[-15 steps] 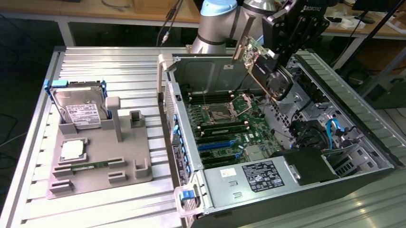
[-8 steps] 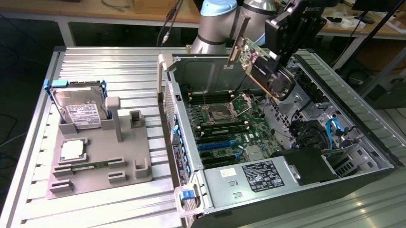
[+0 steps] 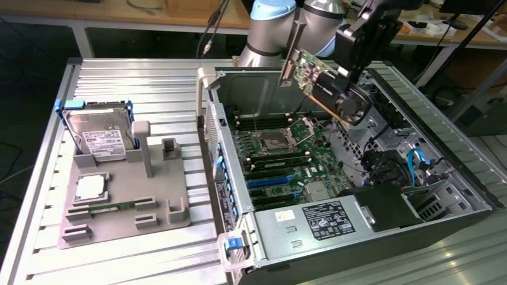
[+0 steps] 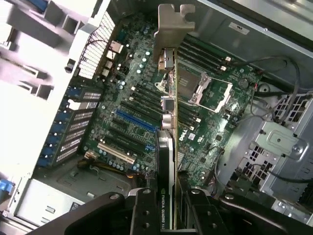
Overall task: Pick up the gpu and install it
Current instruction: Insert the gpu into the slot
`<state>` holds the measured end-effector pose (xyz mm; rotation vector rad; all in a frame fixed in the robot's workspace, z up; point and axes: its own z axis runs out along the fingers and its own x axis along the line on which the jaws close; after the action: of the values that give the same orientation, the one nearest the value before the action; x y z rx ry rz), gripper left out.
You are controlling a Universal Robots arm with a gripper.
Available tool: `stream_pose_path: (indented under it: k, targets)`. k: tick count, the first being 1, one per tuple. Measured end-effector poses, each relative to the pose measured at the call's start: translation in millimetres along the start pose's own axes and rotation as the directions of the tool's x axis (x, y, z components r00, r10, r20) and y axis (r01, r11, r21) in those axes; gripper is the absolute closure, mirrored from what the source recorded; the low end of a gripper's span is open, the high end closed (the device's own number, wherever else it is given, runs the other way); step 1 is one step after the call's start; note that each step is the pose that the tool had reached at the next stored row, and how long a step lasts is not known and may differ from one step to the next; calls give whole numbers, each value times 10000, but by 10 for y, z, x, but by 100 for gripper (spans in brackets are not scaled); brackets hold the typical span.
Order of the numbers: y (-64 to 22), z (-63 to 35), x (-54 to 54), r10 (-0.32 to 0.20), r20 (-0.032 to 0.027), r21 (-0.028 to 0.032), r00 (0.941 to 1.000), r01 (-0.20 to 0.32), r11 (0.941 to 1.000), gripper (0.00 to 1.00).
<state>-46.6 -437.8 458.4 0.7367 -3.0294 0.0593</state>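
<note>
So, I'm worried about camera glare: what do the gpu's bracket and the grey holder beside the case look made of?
The bracket of the gpu: likely bare sheet metal, silvery with a dull sheen and a bent tab. The holder: probably plastic, moulded or printed; even matte grey, no highlights.

On the exterior view's left you have a hard drive (image 3: 99, 138) in a blue frame standing upright in a grey fixture (image 3: 170, 208), with a processor chip (image 3: 89, 188) and a green memory stick (image 3: 111, 206) lying flat in it. Beside it sits the open computer case (image 3: 246, 89), with its motherboard (image 3: 289, 163) and power supply (image 3: 325, 217) exposed.
</note>
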Motion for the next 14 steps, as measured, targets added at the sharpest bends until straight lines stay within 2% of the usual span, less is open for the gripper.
stream_pose_path:
  k: [4,7,11,14]
  targets:
    - [0,7,0,-736,22,24,9973,736,9973,73]
    - [0,13,0,-1282,37,43,9917,1281,9917,73]
    - [1,21,-1,-2035,56,71,9791,2034,9791,73]
    - [1,27,-1,-2601,69,94,9656,2601,9655,73]
